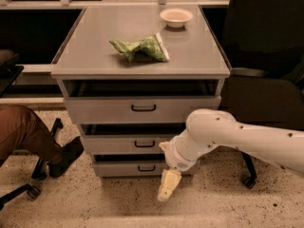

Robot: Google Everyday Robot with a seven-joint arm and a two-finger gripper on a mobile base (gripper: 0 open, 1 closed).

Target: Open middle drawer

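Note:
The grey metal cabinet (140, 70) has three drawers stacked in its front. The middle drawer (114, 145) is a flat light-grey front with a small black bar handle (144, 144) at its centre and a dark gap above it. My white arm (223, 134) reaches in from the right and covers the right end of the middle and bottom drawers. My gripper (167, 188) hangs pointing down, below and right of the middle drawer's handle, in front of the bottom drawer (123, 168) near the floor. It touches no handle.
A green crumpled bag (140, 47) and a white bowl (176, 16) lie on the cabinet top. A seated person's leg (21, 132) and black shoe (66, 156) are at the left by a chair base (21, 193). A black office chair (266, 99) stands at the right.

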